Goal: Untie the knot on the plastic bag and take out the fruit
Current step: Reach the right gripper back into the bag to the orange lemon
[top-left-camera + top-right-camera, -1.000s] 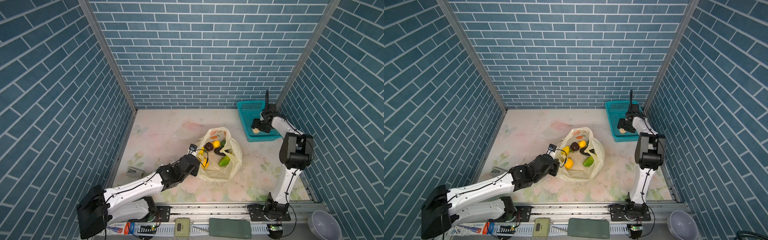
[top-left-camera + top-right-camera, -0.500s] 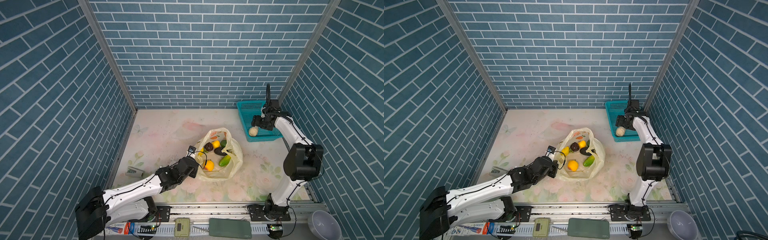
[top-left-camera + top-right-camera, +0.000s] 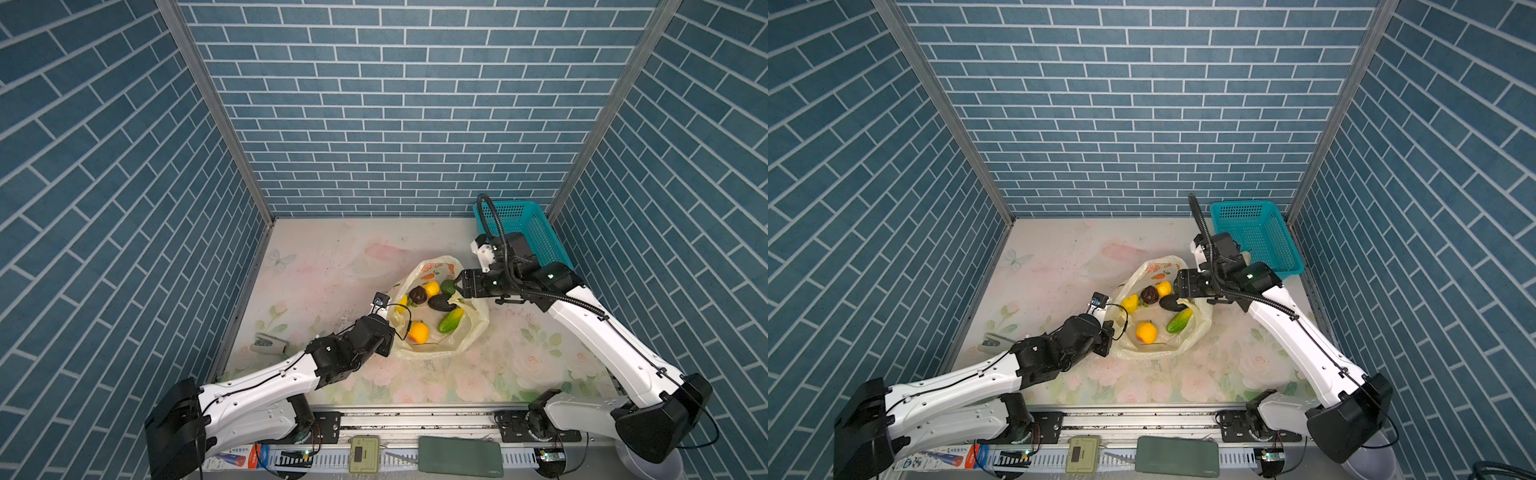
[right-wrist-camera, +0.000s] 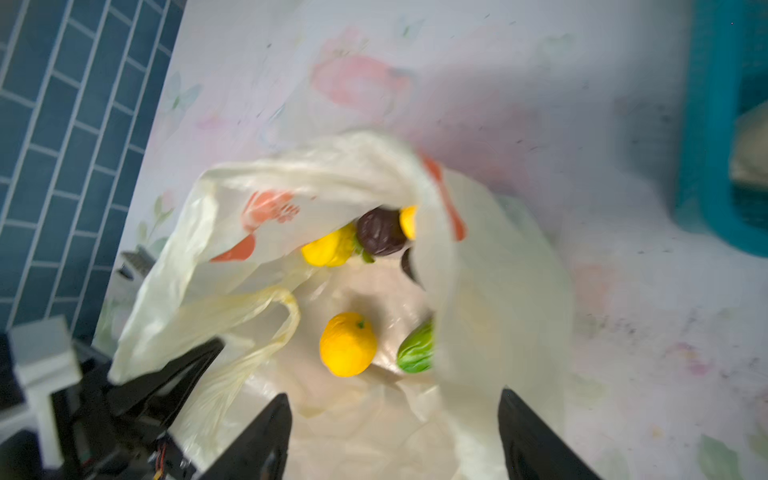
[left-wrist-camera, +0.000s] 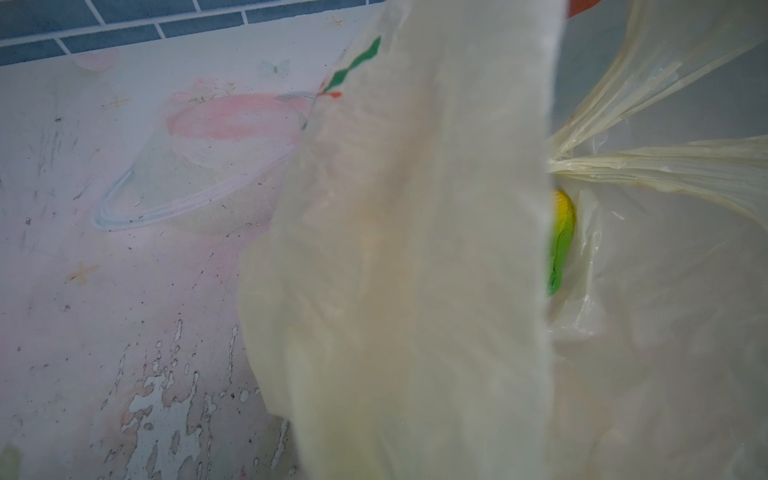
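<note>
Several ways this goes sideways, tbh. Over on the near left, the left gripper (image 3: 387, 337) looks pinched together on the near-left rim of the plastic bag (image 3: 469, 332). That film is thin and slick, so if it creeps out of the pinch the mouth flops over everything. No knot shows anywhere. The bag lies open mid-table (image 3: 332, 257) with the fruit (image 3: 417, 332) loose inside: an orange one, yellows, a dark brown one, a cucumber-looking green one (image 3: 451, 321). At the bag's far right rim the right gripper (image 3: 456, 286) hangs with its jaws wide apart and nothing in them, right by a round green piece (image 3: 448, 286) and a dark oval one (image 3: 440, 303). The bag's right wall droops over that side in the right wrist view, so I'd bet on it nipping plastic along with fruit and dragging the whole bag toward the teal basket (image 3: 507, 203). Round stuff could also just roll away.
</note>
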### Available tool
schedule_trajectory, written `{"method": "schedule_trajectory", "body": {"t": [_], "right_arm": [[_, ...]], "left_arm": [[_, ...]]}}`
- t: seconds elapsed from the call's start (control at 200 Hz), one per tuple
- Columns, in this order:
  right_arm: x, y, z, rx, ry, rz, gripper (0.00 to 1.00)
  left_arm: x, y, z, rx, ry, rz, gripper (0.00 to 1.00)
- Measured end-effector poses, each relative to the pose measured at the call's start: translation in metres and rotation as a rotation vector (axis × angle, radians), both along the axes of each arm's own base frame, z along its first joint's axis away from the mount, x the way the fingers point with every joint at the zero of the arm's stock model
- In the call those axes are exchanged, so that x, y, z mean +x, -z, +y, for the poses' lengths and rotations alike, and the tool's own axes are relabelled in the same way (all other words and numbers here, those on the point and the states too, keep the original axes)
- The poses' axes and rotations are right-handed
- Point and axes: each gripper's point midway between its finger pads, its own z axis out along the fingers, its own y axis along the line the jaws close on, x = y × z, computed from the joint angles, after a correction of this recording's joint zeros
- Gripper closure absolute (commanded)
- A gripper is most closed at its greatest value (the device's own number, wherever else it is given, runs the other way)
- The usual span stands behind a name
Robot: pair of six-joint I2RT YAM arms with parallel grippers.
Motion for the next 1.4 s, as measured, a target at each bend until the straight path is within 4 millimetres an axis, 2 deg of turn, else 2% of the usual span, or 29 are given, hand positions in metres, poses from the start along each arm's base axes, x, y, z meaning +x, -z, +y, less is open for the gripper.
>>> {"method": "schedule_trajectory", "body": {"t": [0.09, 0.17, 0.235, 0.335, 0.42, 0.515, 0.85, 1.245, 1.4], "right_arm": [[-0.022, 0.002, 0.024, 0.004, -0.086, 0.006, 0.23], [-0.033, 0.007, 0.039, -0.002, -0.14, 0.01, 0.23], [-0.037, 0.018, 0.049, -0.013, -0.172, 0.021, 0.24], [-0.041, 0.049, 0.06, -0.05, -0.202, 0.056, 0.25], [-0.043, 0.077, 0.061, -0.09, -0.208, 0.089, 0.25], [-0.042, 0.097, 0.06, -0.118, -0.207, 0.098, 0.25], [-0.034, 0.135, 0.065, -0.129, -0.211, 0.077, 0.24], [-0.029, 0.181, 0.078, -0.17, -0.246, 0.135, 0.22], [-0.032, 0.188, 0.081, -0.173, -0.264, 0.153, 0.22]], "left_arm": [[0.0, 0.0, 0.002, 0.006, -0.006, -0.001, 1.0], [-0.001, 0.0, 0.003, 0.012, -0.008, 0.0, 1.0], [-0.003, 0.001, 0.003, 0.016, -0.005, 0.001, 1.0], [-0.006, 0.002, 0.002, 0.021, 0.0, 0.0, 1.0], [-0.01, 0.005, 0.0, 0.027, 0.007, 0.0, 1.0], [-0.014, 0.009, -0.002, 0.041, 0.011, -0.001, 1.0], [-0.023, 0.024, -0.012, 0.108, 0.017, -0.021, 1.0], [-0.028, 0.02, -0.012, 0.106, -0.022, -0.059, 1.0], [-0.028, 0.018, -0.007, 0.092, -0.036, -0.066, 1.0]]}}
